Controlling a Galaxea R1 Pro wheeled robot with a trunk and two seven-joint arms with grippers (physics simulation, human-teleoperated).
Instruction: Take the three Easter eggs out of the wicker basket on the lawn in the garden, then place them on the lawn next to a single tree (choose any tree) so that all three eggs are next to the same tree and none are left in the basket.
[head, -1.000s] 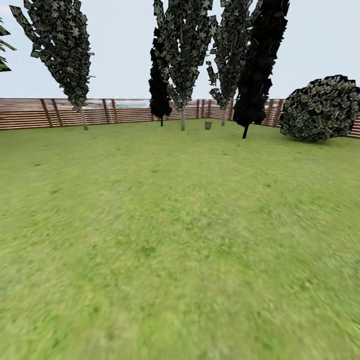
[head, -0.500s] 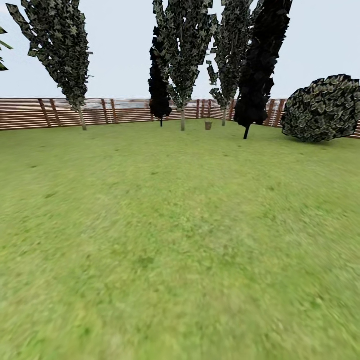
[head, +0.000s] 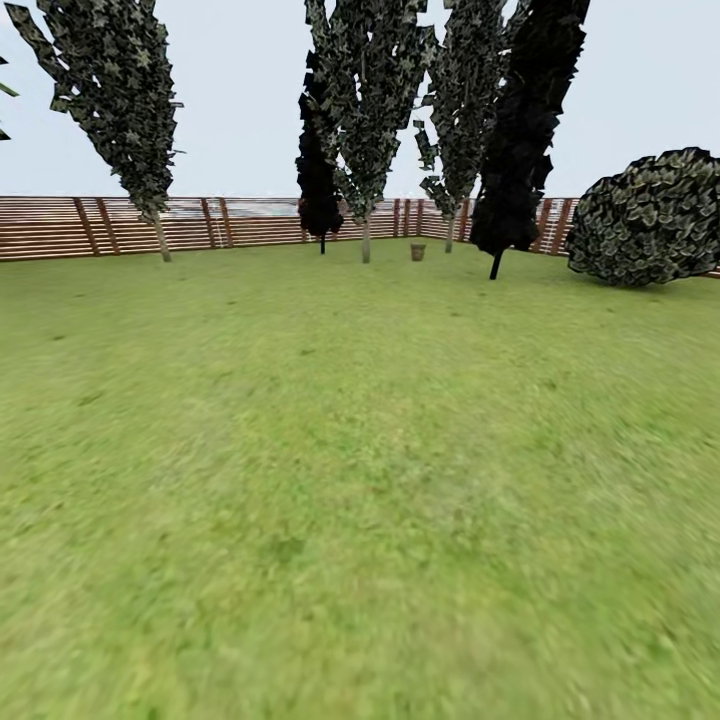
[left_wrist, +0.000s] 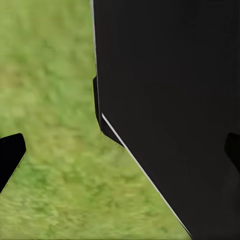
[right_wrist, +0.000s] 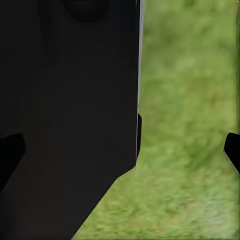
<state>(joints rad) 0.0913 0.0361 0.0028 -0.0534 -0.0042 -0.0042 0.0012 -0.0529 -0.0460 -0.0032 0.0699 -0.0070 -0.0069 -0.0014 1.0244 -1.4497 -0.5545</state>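
The wicker basket (head: 417, 252) stands far off on the lawn (head: 350, 480), a small tan-brown shape near the back fence (head: 240, 221); it is too small from here to tell what lies inside it, and no egg can be made out. It sits between two pale-trunked trees, just to the right of the tree (head: 366, 120) with the straight grey-tan trunk and jagged dark green crown, and to the left of a second such tree (head: 458, 110). An all-black tree (head: 520, 130) rises further right, and another black one (head: 319, 180) stands behind the left side of the middle tree. A leaning pale-trunked tree (head: 115, 100) grows well apart at the left, and a round dark bush (head: 648, 215) sits at the right edge by the fence. The grass is mottled green and flat, blurred in the near ground, and runs up to the brown horizontal-slat fence that encloses the garden under a pale sky. In the left wrist view the left hand (left_wrist: 120, 155) shows two dark fingertips set wide apart over grass, so it is spread and holds nothing; a broad black body part (left_wrist: 170, 100) fills much of that picture. The right hand (right_wrist: 120, 152) likewise has its tips far apart, gripping nothing, beside the same black bulk. No writing or label can be read anywhere.
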